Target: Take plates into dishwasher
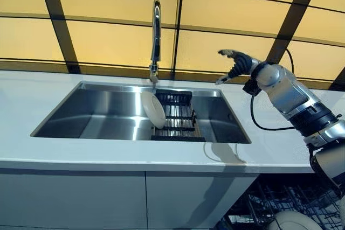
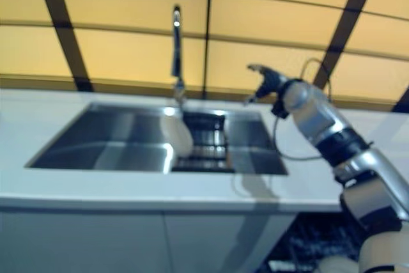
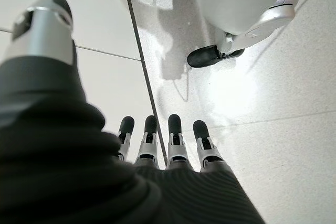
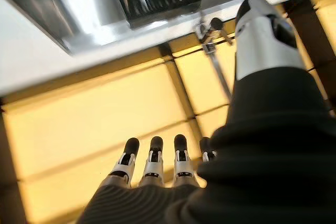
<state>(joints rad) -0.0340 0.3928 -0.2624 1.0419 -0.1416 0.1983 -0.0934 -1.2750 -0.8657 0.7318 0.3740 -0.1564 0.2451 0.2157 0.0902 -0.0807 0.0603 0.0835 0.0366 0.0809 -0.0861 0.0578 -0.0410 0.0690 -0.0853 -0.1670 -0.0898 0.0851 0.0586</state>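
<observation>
In the sink (image 1: pixel 97 112), a plate (image 1: pixel 153 109) on edge against the rack (image 1: pixel 178 117), face toward the basin's left; right hand (image 1: pixel 235 64) above the far rim, fingers straight, holding nothing.

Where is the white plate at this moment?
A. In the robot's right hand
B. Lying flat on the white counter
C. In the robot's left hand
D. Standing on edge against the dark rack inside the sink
D. The white plate stands on edge, leaning against the dark rack in the sink; the right hand is open above the counter, the left hand empty, facing the floor.
</observation>
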